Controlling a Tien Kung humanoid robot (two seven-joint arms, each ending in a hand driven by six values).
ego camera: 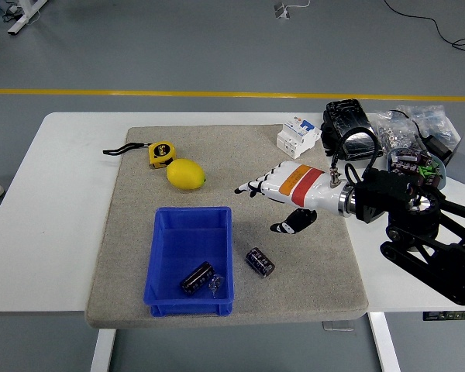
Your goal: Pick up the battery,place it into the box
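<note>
- You see a blue box [164, 256] on a grey-beige mat [124, 232], itself on the white table [62, 201].
- Battery [197, 277] in the box: black, as is the second battery [260, 261] on the mat.
- Right hand [283, 188]: white shell, orange and red bands, black fingertips.
- Lemon [186, 173]: yellow.
- Tape measure [161, 153]: yellow and black.
- Breaker [298, 136]: white, blue tabs.

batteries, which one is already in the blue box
The battery lying in the blue box, near its front right corner. The other battery lies outside on the grey mat, just right of the box.
</note>
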